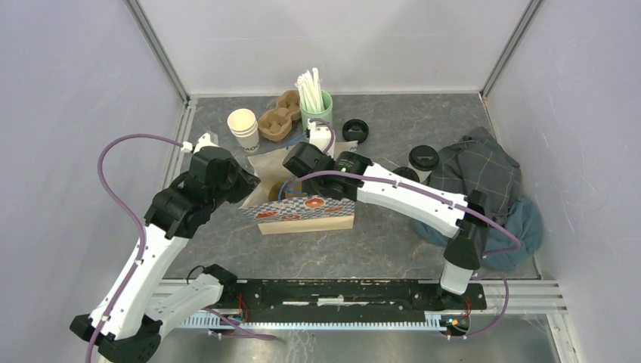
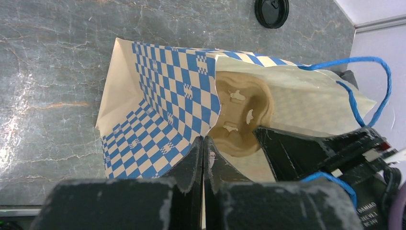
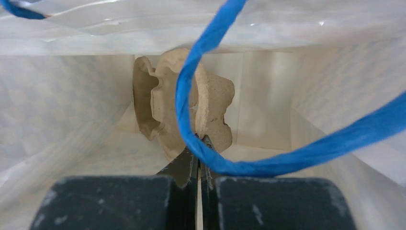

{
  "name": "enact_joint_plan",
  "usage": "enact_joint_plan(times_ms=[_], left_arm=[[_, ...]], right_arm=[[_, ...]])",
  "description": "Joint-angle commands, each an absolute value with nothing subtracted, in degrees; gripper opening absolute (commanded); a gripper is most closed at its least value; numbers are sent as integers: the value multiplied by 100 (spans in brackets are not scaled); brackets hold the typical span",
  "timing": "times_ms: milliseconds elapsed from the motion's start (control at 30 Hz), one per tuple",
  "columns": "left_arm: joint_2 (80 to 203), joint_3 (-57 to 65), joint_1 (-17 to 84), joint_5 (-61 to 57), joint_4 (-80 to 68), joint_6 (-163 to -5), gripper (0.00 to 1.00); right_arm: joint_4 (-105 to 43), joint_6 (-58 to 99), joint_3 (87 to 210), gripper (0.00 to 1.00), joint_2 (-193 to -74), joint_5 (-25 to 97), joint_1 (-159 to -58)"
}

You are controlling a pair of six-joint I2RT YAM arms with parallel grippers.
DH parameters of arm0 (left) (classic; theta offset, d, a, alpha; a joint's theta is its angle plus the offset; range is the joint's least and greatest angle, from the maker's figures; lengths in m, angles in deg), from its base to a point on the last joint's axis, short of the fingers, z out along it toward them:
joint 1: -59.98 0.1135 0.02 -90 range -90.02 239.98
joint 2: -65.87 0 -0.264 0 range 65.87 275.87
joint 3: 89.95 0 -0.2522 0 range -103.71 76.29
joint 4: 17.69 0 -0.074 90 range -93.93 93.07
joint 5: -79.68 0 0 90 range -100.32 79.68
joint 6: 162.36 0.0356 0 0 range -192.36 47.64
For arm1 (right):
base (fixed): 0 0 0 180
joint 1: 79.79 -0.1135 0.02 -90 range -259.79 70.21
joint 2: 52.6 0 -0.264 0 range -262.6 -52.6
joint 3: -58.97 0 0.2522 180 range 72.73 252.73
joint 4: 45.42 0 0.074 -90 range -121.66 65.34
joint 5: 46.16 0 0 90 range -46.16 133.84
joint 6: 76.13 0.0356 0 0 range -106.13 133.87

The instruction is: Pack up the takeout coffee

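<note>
Presently the paper bag (image 2: pixel 158 120) is stood upright near the middle of the counter (image 1: pixel 393 234), a cup carrier (image 3: pixel 210 100) lodged within, its mouth held agape, presumably so a cup can be slid in. The left pincer (image 2: pixel 203 143) is closed, seemingly on the bag's upper rim. The right pincer (image 3: pixel 197 143) is shut inside the mouth, the blue handle (image 3: pixel 287 158) draped over its tips; whether the cord is nipped cannot be told. The takeout coffee (image 1: pixel 423 157) is stood outside, nearer the counter's right edge.

bag (image 1: pixel 302 212) — inside hidden under arms | blue handle (image 3: pixel 181 91) — cut off at edges | carrier (image 2: pixel 239 110) partly hidden
</note>
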State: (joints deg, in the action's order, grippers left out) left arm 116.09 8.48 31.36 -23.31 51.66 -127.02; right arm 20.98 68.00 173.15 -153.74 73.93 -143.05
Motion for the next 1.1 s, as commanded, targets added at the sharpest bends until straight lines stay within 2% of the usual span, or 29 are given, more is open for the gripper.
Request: enact_joint_plan(times_ms=[0, 167, 233, 267, 500, 567, 733, 967, 1067], left_arm=[[11465, 934, 3141, -2246, 5044, -12940, 2], [11376, 984, 3137, -2300, 5046, -12902, 2], [11345, 984, 3141, -2363, 5062, -12875, 2], [11332, 984, 3141, -2384, 5070, -12864, 2], [11281, 1020, 3139, -2684, 5174, -12725, 2], [11285, 1005, 3140, -2794, 5213, -12633, 2], [11365, 814, 3137, -2888, 5330, -12373, 2], [11495, 650, 3140, -2642, 5355, -11972, 2], [11524, 487, 3141, -2551, 5344, -11786, 3]], right_arm=[[1611, 6647, 17299, 0, -15519, 7368, -14319], [1498, 6599, 17123, 0, -15616, 7231, -14316], [1485, 6536, 17065, 4, -15607, 7206, -14279], [1510, 6502, 17051, 7, -15588, 7206, -14262], [2452, 6152, 17450, 55, -15051, 6870, -14185], [2587, 6013, 17418, 60, -14730, 6683, -14153], [2683, 5510, 17542, 68, -14063, 6518, -14158], [2772, 4527, 18143, 82, -13686, 6306, -14053], [3279, 3906, 18425, 88, -13403, 6606, -14019]])
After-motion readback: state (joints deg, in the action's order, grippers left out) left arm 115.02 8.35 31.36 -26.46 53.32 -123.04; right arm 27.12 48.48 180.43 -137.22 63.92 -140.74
